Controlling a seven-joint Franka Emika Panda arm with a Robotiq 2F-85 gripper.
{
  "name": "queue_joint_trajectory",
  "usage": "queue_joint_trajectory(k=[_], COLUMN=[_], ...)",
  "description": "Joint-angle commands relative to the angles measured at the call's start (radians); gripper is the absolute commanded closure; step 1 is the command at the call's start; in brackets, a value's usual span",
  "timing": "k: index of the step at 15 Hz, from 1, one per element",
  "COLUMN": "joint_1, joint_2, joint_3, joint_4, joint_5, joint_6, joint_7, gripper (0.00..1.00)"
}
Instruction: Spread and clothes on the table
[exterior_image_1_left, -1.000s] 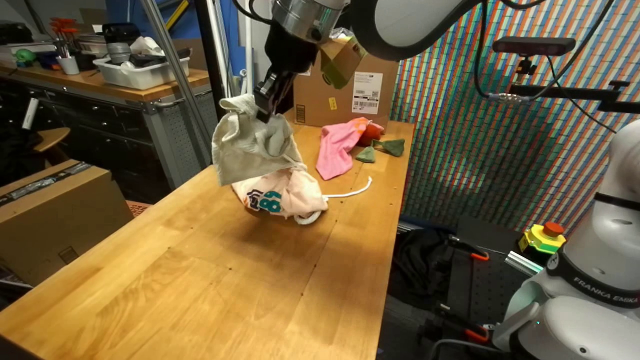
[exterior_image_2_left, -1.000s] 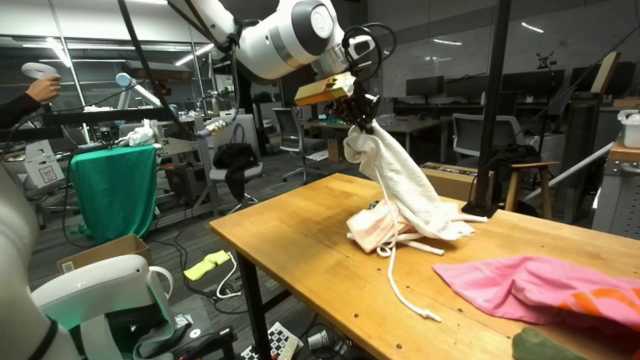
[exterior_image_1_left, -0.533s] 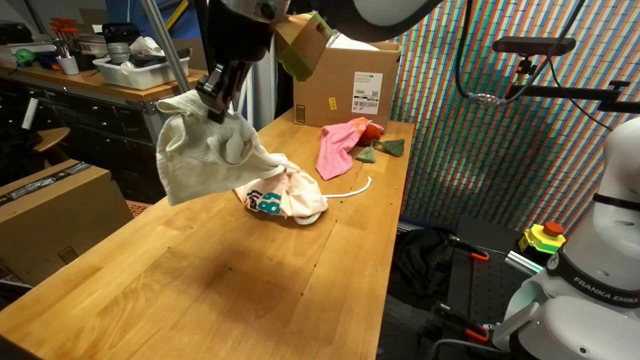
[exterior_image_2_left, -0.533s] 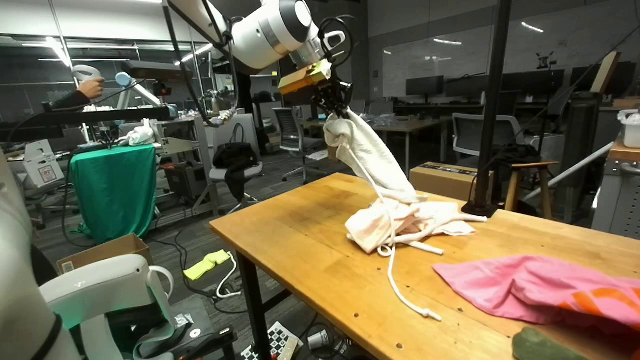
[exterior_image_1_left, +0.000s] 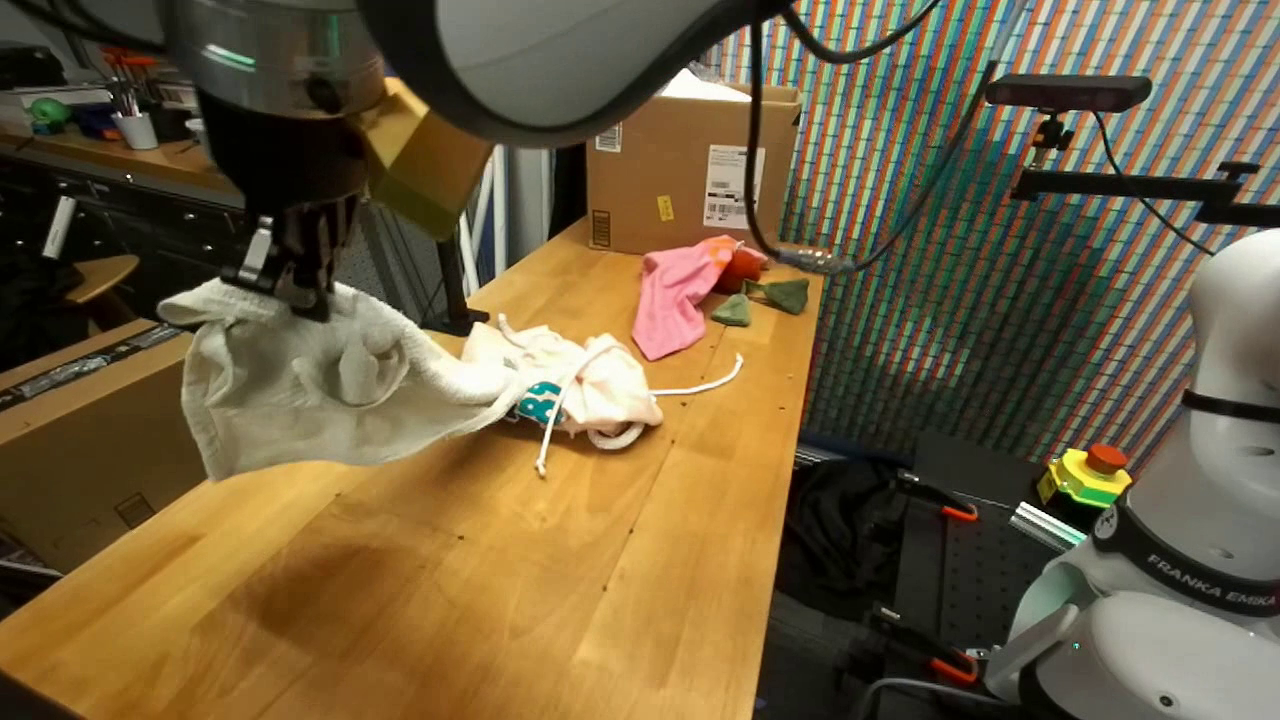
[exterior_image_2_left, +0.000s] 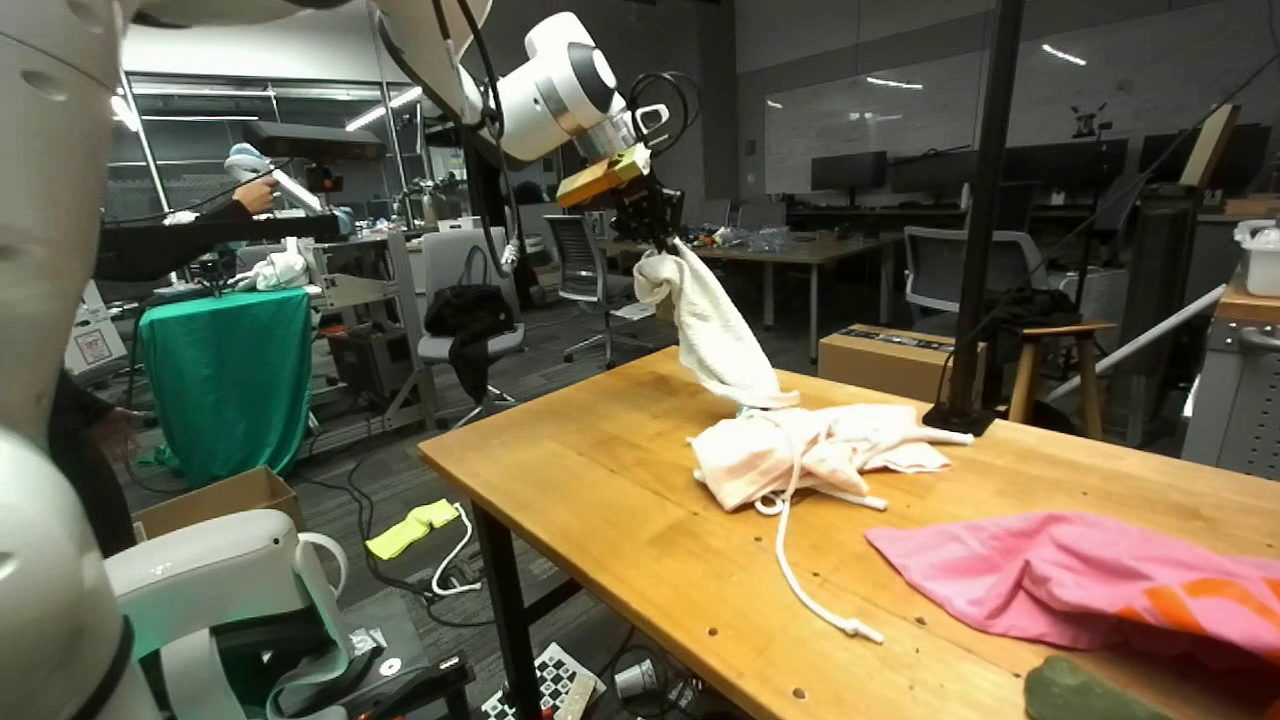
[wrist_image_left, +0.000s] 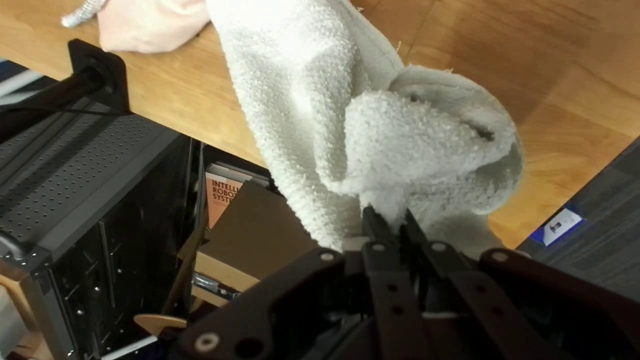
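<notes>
White cloth (exterior_image_2_left: 722, 340), top tight in the gripper (wrist_image_left: 389, 214), long axis aslant toward the table (exterior_image_2_left: 570, 470)

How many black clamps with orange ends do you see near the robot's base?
2. In an exterior view, the upper clamp is nearer the red button; the lower clamp is close to the base. More may be hidden behind the base.
</notes>
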Motion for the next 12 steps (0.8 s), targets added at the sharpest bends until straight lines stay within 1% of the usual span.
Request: queue_joint_trajectory(k=[1, 3, 6, 7, 8, 12], joint_1=[0.1, 0.152, 0.203, 0.213, 0.208, 0.219], joint_2=[0.159, 0.24, 0.327, 0.354, 0.385, 0.499], joint_3=[-0.041, -0.063, -0.084, -0.088, -0.068, -0.068], joint_4=[0.234, 0.323, 0.449, 0.49, 0.543, 0.712], joint_5=[-0.004, -0.008, 0.016, 0.028, 0.022, 0.034], joint_6=[-0.103, -0.134, -0.186, -0.192, -0.204, -0.243], joint_7=[-0.002, 0.0, -0.021, -0.027, -0.028, -0.032], gripper=[0.94, 0.94, 0.94, 0.94, 0.94, 0.94])
